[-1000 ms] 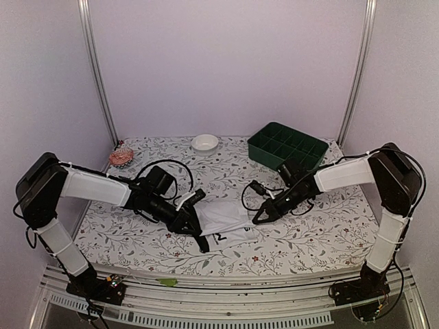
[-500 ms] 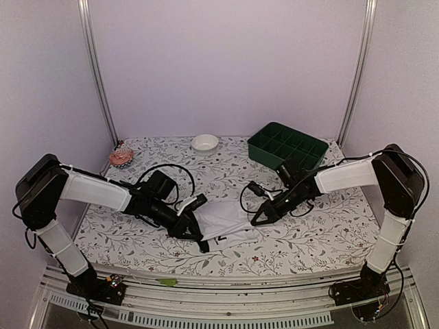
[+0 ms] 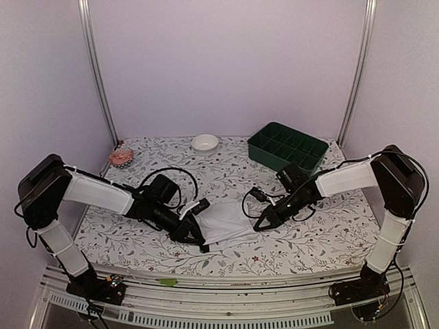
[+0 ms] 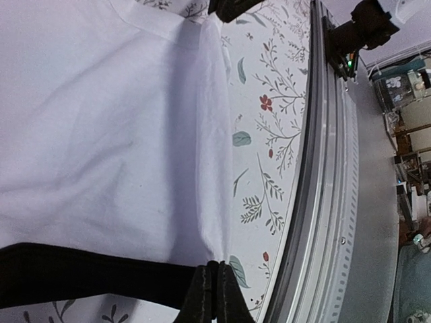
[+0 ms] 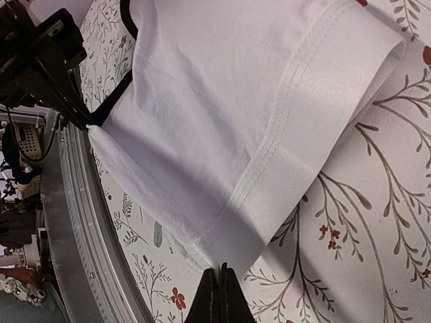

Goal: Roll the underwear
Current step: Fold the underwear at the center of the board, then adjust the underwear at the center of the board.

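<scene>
The underwear (image 3: 223, 221) spreads just beyond both pinches, held by one edge. The left gripper (image 4: 214, 296) is closed on the corner beside the black waistband (image 4: 81, 276), and the right gripper (image 5: 219, 293) is closed on the stitched hem (image 5: 269, 161). Turn both ends over evenly for a tight, straight roll; the white fabric is soft, limp and creases easily.

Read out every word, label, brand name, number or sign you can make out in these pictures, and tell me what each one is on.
No text can be read in any view.
Underwear: the white fabric and the part of the black waistband in view show no lettering.
Green tray and white bowl: no marks visible.
Clutter beyond the table edge in the wrist views: too small and blurred to read.
</scene>
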You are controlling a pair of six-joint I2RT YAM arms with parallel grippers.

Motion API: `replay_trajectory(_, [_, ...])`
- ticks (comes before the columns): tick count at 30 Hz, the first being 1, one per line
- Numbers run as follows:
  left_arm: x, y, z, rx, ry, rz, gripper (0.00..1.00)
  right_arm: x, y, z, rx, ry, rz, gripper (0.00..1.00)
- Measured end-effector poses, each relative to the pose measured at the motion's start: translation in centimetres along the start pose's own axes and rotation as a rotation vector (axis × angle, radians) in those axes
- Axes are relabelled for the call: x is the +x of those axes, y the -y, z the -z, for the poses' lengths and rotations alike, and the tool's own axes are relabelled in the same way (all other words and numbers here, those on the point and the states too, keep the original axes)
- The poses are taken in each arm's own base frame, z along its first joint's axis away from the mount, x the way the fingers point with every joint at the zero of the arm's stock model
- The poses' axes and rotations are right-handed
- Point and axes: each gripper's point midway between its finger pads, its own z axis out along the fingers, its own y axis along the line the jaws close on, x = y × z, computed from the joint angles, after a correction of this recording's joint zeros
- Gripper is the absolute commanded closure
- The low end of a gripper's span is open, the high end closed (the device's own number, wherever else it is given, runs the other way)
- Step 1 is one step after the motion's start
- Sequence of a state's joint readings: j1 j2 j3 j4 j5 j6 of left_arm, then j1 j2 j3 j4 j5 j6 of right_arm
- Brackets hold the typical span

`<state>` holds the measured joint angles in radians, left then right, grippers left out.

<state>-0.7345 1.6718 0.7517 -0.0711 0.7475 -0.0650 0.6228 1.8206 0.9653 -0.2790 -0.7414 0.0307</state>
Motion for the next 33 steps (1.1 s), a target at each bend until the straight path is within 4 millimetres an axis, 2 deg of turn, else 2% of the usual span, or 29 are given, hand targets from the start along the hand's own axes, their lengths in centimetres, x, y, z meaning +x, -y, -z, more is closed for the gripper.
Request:
replay_trajectory(3, [0.5,0.2,-0.7,0.009,-0.021,-0.002,1.0,0.1,0.0,0.0,0.0,-0.002,-0.002,1.0])
replay_trajectory(4, [0.7,0.2,-0.9,0.011,-0.027,-0.001,0.98,0.2,0.0,0.0,0.0,-0.003,-0.003,0.95])
replay_trajectory(6, [1.0,0.3,-1.1,0.015,-0.036,0.0,0.82,0.2,0.0,0.0,-0.001,-0.004,-0.003,0.72])
replay_trajectory(7, [1.0,0.4,-1.1,0.015,-0.037,-0.005,0.75,0.3,0.0,0.0,-0.001,-0.006,-0.011,0.65])
replay_trajectory(10, [1.6,0.3,-1.1,0.01,-0.06,0.003,0.61,0.5,-0.1,0.0,-0.001,-0.015,-0.02,0.55])
replay_trajectory(12, [1.9,0.3,-0.9,0.001,-0.078,0.004,0.56,0.6,-0.5,0.5,-0.001,-0.018,-0.025,0.51])
replay_trajectory(16, [0.8,1.3,0.4,-0.016,-0.063,-0.03,0.54,-0.2,-2.0,2.4,-0.003,0.021,-0.005,0.51])
replay_trajectory(21, [-3.5,1.7,2.0,-0.059,0.021,-0.096,0.55,-3.2,-2.8,3.2,-0.012,0.067,-0.008,0.58])
replay_trajectory(24, [-4.9,0.8,2.6,-0.095,0.061,-0.082,0.55,-6.0,-2.5,2.8,-0.012,0.097,-0.035,0.57])
replay_trajectory(29, [-8.2,-1.7,3.6,-0.156,0.14,-0.032,0.57,-10.3,-2.2,2.0,-0.038,0.152,-0.076,0.61])
replay_trajectory(33, [-9.6,-3.7,3.0,-0.179,0.16,0.006,0.59,-11.9,-1.8,0.9,-0.074,0.175,-0.113,0.68])
